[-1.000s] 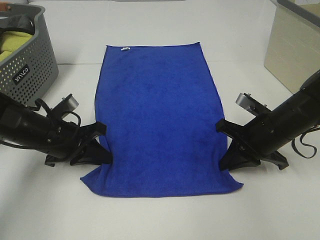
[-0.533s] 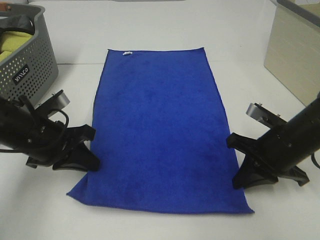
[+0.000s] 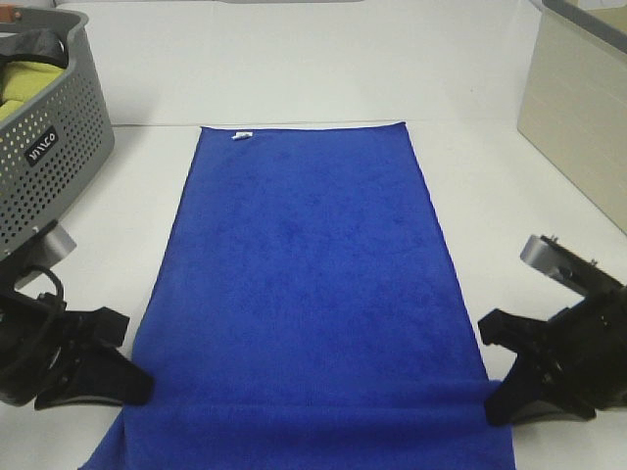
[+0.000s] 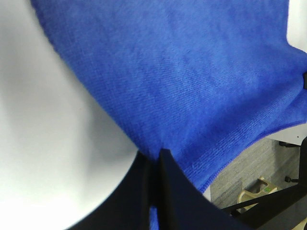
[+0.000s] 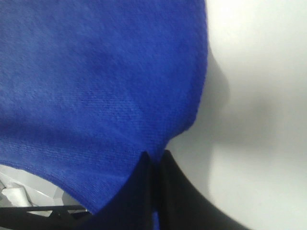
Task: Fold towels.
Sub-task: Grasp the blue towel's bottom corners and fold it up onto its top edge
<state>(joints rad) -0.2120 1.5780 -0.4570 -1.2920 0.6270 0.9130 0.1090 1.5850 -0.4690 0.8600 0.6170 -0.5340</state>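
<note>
Blue plush fills the near half of the scene: the towel (image 3: 304,284) lies spread lengthwise down the middle of the white table (image 3: 294,59), and its near end runs out of the high camera's view. At that near end the left gripper (image 3: 145,390) has its black fingers pressed together on the towel's left long edge, raised above the tabletop. The right gripper (image 3: 493,409) is pinched in the same way on the right long edge, so the two grips sit opposite each other. A faint crease crosses the cloth between them. The left wrist camera shows the left gripper (image 4: 154,163) clamped with a sliver of the towel (image 4: 182,72) caught between the fingers, and grey floor beyond the hem. The right wrist camera shows the right gripper (image 5: 154,160) likewise nipped on the towel (image 5: 96,72) at its edge. Farther off the cloth lies flat and smooth, its far hem straight, with a small white tag (image 3: 240,135) by the far left corner. Beyond, at far left, a grey perforated basket (image 3: 49,137) holds a yellow-green cloth (image 3: 24,83); at far right stands a beige box (image 3: 578,108).
</note>
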